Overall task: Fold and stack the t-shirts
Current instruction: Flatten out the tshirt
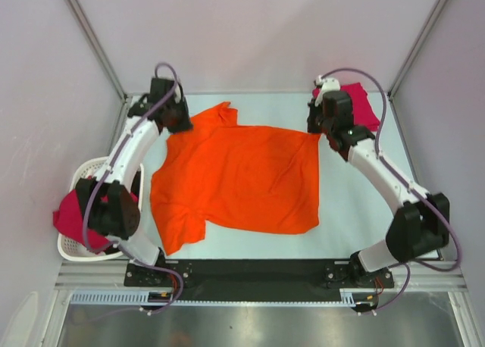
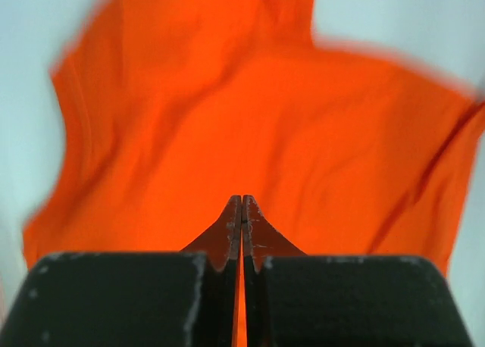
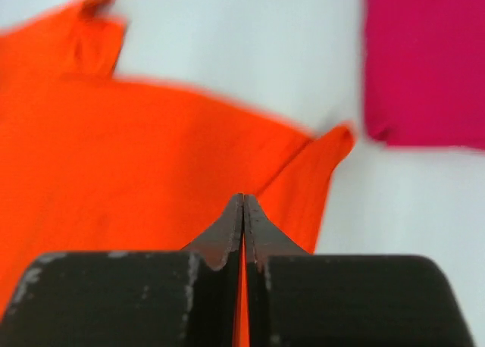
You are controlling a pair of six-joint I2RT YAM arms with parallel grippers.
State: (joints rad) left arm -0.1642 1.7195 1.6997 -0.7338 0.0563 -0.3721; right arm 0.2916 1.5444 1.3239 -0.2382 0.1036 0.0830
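Note:
The bright orange t-shirt (image 1: pixel 239 176) lies spread across the middle of the table, one sleeve toward the back left. My left gripper (image 1: pixel 179 123) is shut above its far left corner. In the left wrist view the closed gripper (image 2: pixel 242 199) sits over the orange cloth (image 2: pixel 265 120), with creases running out from the tips. My right gripper (image 1: pixel 322 131) is shut above the far right corner, which is drawn into a point. The right wrist view shows that gripper (image 3: pixel 243 198) shut above the orange fabric (image 3: pixel 136 150). A crimson-pink t-shirt (image 1: pixel 364 108) (image 3: pixel 424 59) lies at the back right.
A white slatted basket (image 1: pixel 87 169) stands off the table's left edge, a crimson-pink shirt (image 1: pixel 72 214) hanging over its rim. Metal frame posts and pale walls close in the back and sides. Both arm bases sit on the black rail at the near edge.

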